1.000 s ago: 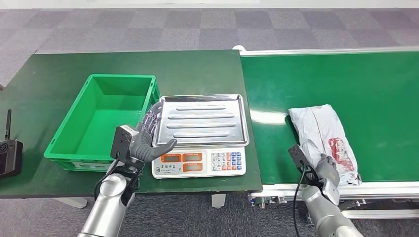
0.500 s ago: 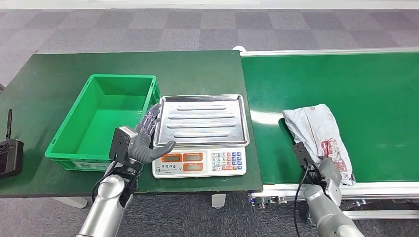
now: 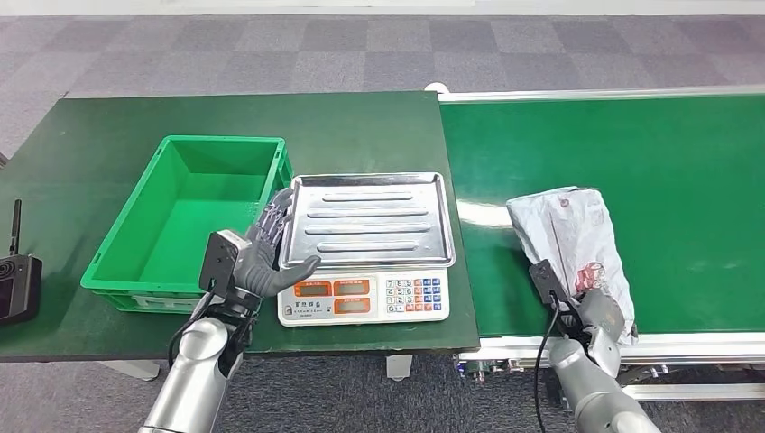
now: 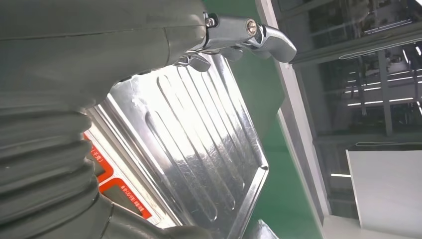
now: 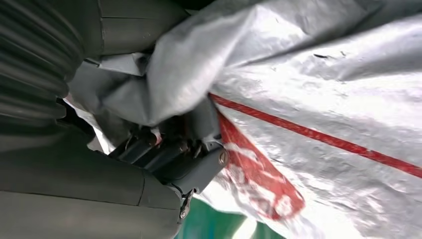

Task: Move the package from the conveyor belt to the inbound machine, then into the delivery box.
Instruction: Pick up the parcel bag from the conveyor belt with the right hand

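A grey plastic package (image 3: 568, 236) with red print lies on the green conveyor belt (image 3: 686, 153), near its front edge. My right hand (image 3: 600, 316) is at the package's near end. In the right wrist view its fingers (image 5: 171, 157) are closed into a crumpled fold of the package (image 5: 323, 89). The inbound machine is a weighing scale (image 3: 361, 297) with a bare steel tray (image 3: 370, 219). My left hand (image 3: 266, 251) hovers at the tray's left edge with fingers spread, holding nothing. The left wrist view shows the tray (image 4: 199, 149) past that hand (image 4: 99, 45). The green delivery box (image 3: 225, 142) is empty.
The scale and box stand on a dark green table (image 3: 117, 117) left of the belt. A black handheld device (image 3: 18, 287) lies at the table's left edge. The belt's metal frame (image 3: 668, 345) runs along the front.
The package has shifted left along the belt and bunched up, with my right hand staying about where it was. My left hand has stayed in place.
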Motion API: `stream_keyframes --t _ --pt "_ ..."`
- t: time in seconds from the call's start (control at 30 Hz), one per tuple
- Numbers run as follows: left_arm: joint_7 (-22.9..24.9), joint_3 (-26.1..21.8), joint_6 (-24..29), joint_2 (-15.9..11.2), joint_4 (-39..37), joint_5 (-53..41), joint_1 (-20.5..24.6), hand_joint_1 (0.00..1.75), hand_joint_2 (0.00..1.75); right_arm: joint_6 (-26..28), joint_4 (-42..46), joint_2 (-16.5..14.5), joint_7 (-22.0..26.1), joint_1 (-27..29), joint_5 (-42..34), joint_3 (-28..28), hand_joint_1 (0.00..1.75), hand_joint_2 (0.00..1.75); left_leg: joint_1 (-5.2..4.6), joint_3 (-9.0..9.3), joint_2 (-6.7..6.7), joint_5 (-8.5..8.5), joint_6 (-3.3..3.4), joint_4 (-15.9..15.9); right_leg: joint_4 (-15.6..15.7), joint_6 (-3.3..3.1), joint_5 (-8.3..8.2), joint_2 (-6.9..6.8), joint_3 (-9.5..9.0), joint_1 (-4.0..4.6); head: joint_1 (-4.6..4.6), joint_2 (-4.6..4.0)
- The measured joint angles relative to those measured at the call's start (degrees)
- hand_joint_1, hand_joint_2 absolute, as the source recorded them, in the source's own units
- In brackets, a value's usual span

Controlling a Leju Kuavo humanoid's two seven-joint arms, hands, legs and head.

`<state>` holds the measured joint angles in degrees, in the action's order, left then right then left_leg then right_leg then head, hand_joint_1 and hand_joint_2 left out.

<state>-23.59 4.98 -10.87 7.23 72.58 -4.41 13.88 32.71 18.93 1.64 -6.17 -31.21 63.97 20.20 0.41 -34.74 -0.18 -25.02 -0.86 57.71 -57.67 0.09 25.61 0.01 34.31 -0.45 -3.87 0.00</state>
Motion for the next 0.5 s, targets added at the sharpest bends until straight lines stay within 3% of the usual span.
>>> stream_keyframes --t 0.23,0.5 --pt "-0.5 0.0 0.2 0.1 -0.6 -0.9 0.1 0.00 1.75 6.3 2.6 -0.6 7.3 -0.2 2.1 -0.5 1.75 1.75 -0.01 -0.05 0.00 0.01 0.00 0.0 0.0 0.00 -0.02 0.01 0.06 -0.03 0.00 0.00" --pt "-2.1 -0.1 0.2 0.1 -1.6 -1.3 0.3 0.00 1.75 5.1 13.7 -2.1 9.8 -1.0 3.6 -5.2 1.75 1.75 -0.01 -0.07 0.00 0.01 0.00 0.0 0.0 0.00 -0.02 0.03 0.08 0.00 0.01 0.00"
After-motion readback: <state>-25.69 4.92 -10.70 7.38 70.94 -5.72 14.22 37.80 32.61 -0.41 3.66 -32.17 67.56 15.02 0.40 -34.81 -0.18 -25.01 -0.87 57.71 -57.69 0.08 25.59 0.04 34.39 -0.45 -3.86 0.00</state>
